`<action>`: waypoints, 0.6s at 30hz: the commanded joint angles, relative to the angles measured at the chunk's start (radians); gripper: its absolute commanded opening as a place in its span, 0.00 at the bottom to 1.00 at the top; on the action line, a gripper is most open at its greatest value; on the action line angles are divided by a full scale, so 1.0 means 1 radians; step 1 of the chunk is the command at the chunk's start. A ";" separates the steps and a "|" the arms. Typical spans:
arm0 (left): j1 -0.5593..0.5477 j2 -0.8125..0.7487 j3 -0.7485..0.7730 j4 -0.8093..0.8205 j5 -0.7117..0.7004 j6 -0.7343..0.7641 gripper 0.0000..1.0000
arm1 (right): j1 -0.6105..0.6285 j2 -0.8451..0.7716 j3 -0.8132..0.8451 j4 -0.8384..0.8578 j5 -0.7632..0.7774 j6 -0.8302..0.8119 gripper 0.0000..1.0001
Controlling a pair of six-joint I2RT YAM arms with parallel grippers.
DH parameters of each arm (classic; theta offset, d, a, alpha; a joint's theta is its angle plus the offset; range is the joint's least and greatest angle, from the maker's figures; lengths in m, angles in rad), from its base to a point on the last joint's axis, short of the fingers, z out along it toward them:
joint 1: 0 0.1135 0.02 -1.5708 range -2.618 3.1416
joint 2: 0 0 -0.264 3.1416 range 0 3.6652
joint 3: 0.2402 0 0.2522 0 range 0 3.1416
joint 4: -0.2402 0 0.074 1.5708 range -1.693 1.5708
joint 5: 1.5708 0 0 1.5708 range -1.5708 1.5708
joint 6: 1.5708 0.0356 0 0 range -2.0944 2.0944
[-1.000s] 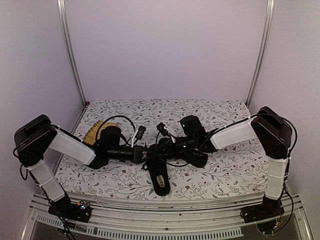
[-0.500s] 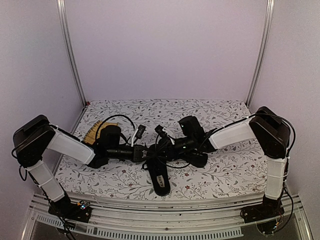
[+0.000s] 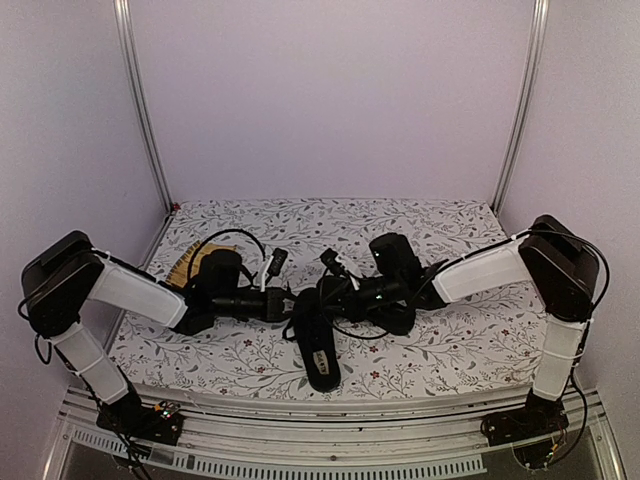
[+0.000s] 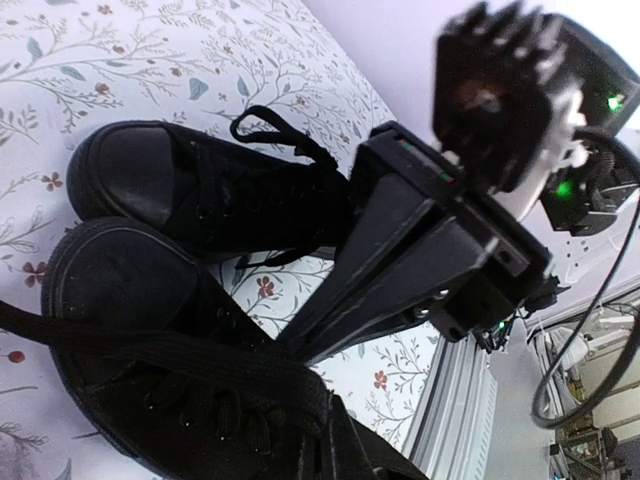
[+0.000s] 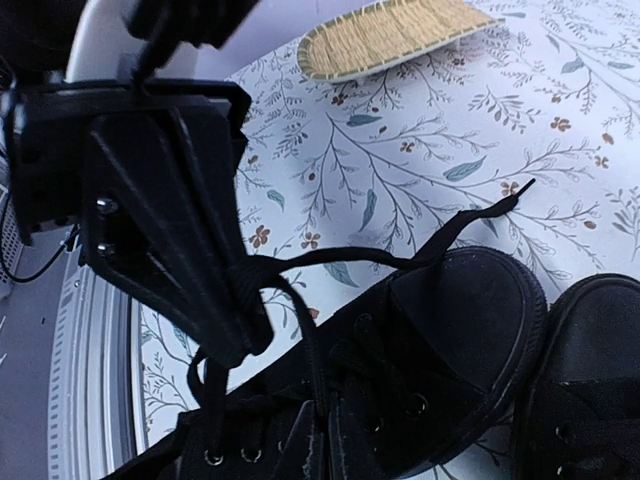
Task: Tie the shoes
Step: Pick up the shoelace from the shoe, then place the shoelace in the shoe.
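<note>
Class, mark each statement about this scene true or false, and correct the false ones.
1. Two black shoes sit side by side on the cloth. True.
2. The left gripper is open and empty. False: it is shut on a lace.
3. The yellow mat lies under the shoes. False: it lies apart from them, on the cloth.
4. The cloth has a leaf-and-flower print. True.

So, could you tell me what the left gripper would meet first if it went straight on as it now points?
The left gripper would most likely meet the right gripper, facing it above the near shoe; depth is unclear.
</note>
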 commanded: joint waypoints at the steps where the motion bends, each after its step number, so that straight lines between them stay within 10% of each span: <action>1: -0.006 -0.027 0.026 -0.064 -0.062 -0.004 0.00 | -0.010 -0.134 -0.055 0.020 0.024 0.029 0.02; 18: -0.006 -0.058 0.046 -0.064 -0.096 -0.098 0.00 | 0.144 -0.046 0.033 -0.009 0.002 0.130 0.02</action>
